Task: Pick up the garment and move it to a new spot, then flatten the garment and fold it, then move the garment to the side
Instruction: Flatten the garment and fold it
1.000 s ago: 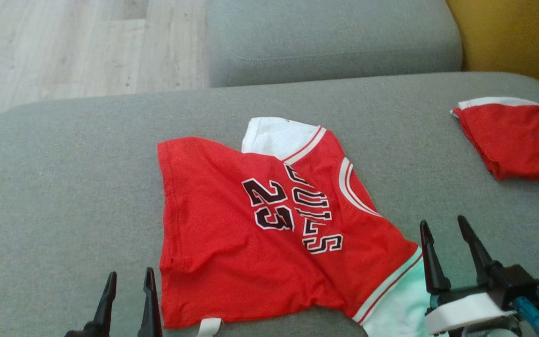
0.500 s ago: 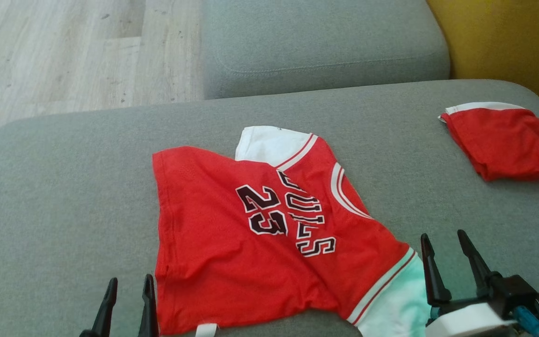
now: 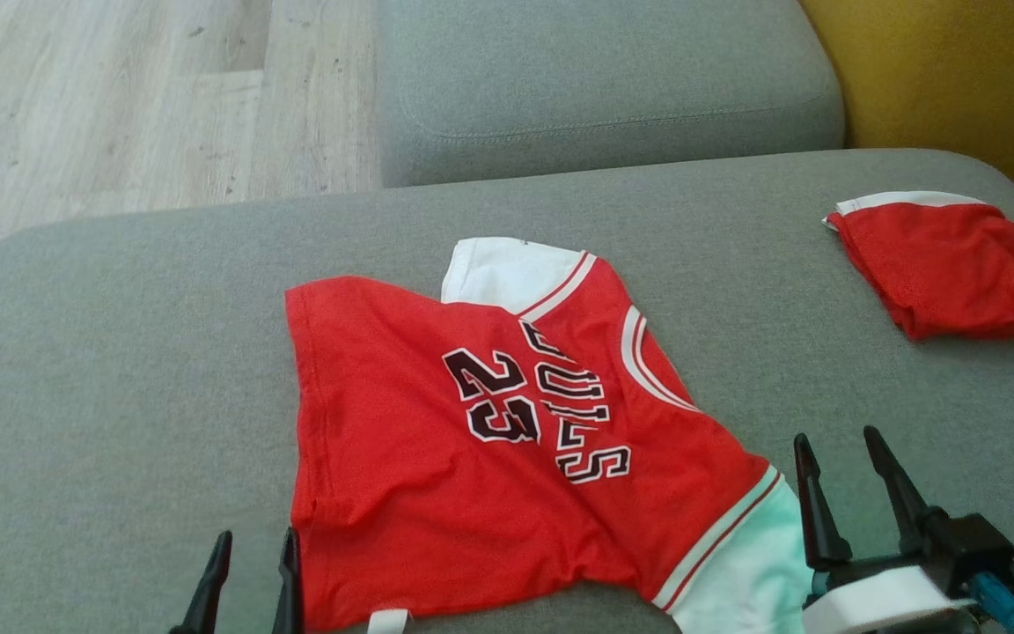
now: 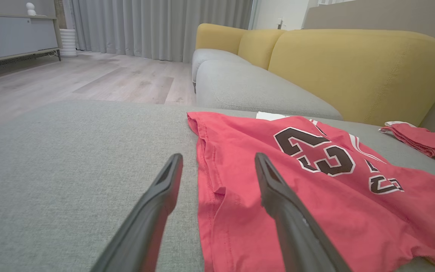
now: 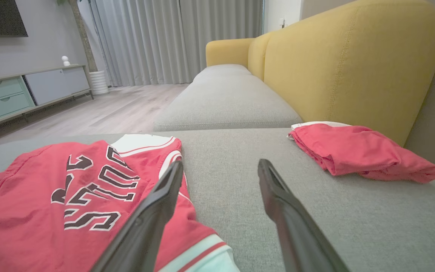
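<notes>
The left gripper [image 3: 258,537] hangs low, fingers spread, straddling the hem edge of the red number 23 jersey [image 3: 401,440], which lies spread and slightly rumpled on the grey sofa seat [image 3: 120,370]. The right gripper [image 3: 834,436], fingers also apart, sits just beside the jersey's white-trimmed sleeve. Bare cushion stretches left of the jersey. A folded red garment [image 3: 956,264] lies well to its right.
</notes>
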You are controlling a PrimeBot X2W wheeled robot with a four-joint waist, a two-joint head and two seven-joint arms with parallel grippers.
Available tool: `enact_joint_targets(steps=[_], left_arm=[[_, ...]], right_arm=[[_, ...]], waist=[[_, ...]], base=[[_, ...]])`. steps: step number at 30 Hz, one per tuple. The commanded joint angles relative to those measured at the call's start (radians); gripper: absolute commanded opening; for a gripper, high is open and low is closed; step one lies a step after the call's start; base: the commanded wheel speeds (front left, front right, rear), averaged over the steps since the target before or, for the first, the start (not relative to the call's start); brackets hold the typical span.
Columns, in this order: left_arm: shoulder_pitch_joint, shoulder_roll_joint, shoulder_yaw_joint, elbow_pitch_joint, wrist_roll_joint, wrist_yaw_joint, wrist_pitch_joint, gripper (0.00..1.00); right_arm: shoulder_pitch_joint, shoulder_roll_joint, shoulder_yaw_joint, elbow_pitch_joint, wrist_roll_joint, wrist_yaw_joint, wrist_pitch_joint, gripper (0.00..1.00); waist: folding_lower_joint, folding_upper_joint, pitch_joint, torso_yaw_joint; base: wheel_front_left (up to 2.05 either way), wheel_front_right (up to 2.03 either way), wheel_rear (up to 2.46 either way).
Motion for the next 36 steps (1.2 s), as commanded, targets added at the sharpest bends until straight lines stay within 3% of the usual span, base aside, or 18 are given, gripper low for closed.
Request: enact_joint_targets(steps=[1, 4, 8, 14, 26, 36], left_arm=[[-0.019, -0.008, 0.028, -0.028, 0.010, -0.006, -0.012, 1.00], [-0.011, -0.002, 0.015, -0.042, 0.016, 0.000, 0.027, 1.00], [0.010, 0.010, -0.006, -0.097, 0.018, 0.019, 0.195, 1.00], [0.042, 0.009, -0.021, -0.167, 0.008, 0.058, 0.365, 1.00], [0.040, 0.012, -0.030, -0.163, 0.000, 0.098, 0.476, 1.00], [0.009, 0.018, -0.034, -0.099, -0.017, 0.093, 0.489, 1.00]], right_arm=[[-0.048, -0.005, 0.023, -0.041, -0.007, 0.008, -0.011, 1.00], [-0.037, -0.005, 0.019, -0.064, -0.027, 0.008, 0.049, 1.00], [0.014, -0.021, 0.039, -0.113, -0.089, 0.008, 0.248, 1.00], [0.100, -0.076, 0.073, -0.177, -0.069, 0.008, 0.502, 1.00], [0.093, -0.066, 0.059, -0.172, -0.063, 0.008, 0.596, 1.00], [0.076, -0.075, 0.077, -0.140, -0.044, 0.008, 0.632, 1.00]], waist=[[0.0000, 0.0000, -0.003, -0.002], [0.0000, 0.0000, -0.009, -0.006], [0.0000, 0.0000, -0.007, -0.017], [0.0000, 0.0000, 0.039, -0.043], [0.0000, 0.0000, 0.107, -0.038], [0.0000, 0.0000, 0.133, -0.029]], base=[[0.00, 0.00, 0.00], [0.00, 0.00, 0.00], [0.00, 0.00, 0.00], [0.00, 0.00, 0.00], [0.00, 0.00, 0.00], [0.00, 0.00, 0.00]])
